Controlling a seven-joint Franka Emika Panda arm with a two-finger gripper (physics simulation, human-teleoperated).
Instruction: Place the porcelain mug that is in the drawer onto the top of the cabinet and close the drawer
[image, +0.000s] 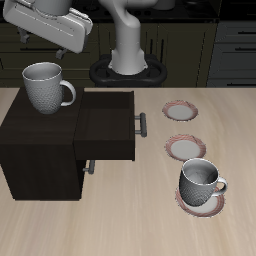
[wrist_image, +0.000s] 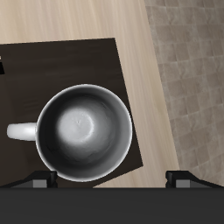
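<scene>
The porcelain mug (image: 46, 87) stands upright on the flat top of the dark cabinet (image: 32, 150), near its back edge, with its handle toward the drawer side. The drawer (image: 108, 125) is pulled out, its grey bar handle (image: 141, 124) facing the plates, and nothing shows inside it. My gripper (image: 63, 45) hangs open above the mug and touches nothing. In the wrist view the mug (wrist_image: 83, 131) shows from straight above on the cabinet top (wrist_image: 52, 61), with my fingers (wrist_image: 39, 179) spread wide on either side.
A squatter grey mug (image: 203, 182) sits on a pink-rimmed plate (image: 190, 203) near the table's front edge. Two more plates (image: 180, 110) (image: 186, 148) lie beyond the drawer's front. The lower drawer's handle (image: 88, 166) sticks out under the open drawer.
</scene>
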